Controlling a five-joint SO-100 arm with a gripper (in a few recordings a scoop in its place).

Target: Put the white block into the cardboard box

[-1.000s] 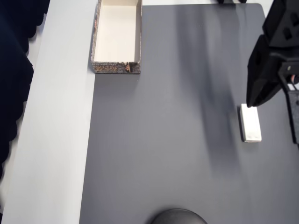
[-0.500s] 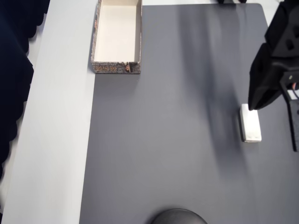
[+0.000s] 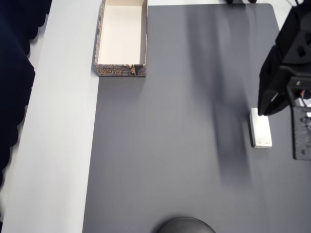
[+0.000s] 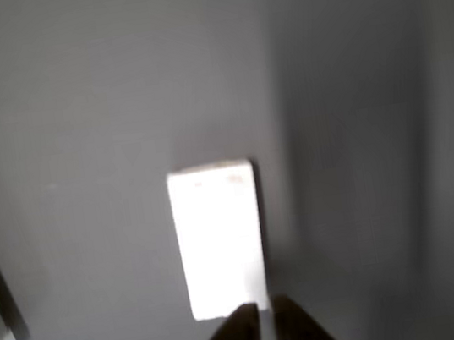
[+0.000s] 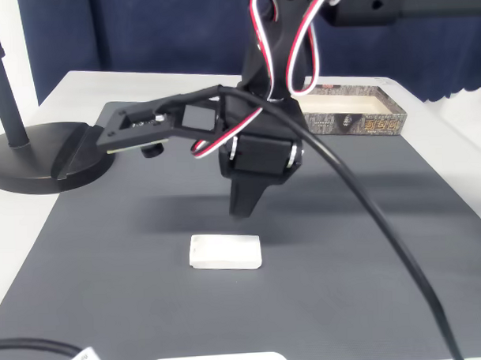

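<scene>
Arm is matte black plastic, blocky housings with flat faces and angled edges. Gripper point(image 5: 240, 205) has 2 black fingers tapering to a narrow wedge; in the wrist view they show as 2 dark pointed tips point(image 4: 239, 335) at 6 o'clock. Black servo block point(image 5: 259, 154) with a silver rim sits above the fingers. Flat black bracket point(image 5: 155, 124) with a square cutout and small screw holes juts toward 9 o'clock. Red-white wire bundle point(image 5: 291, 44) loops over the top, plus 1 thick black cable point(image 5: 368, 211) trailing to 5 o'clock. Overhead view shows a black perforated plate point(image 3: 302, 133) at 3 o'clock.
</scene>
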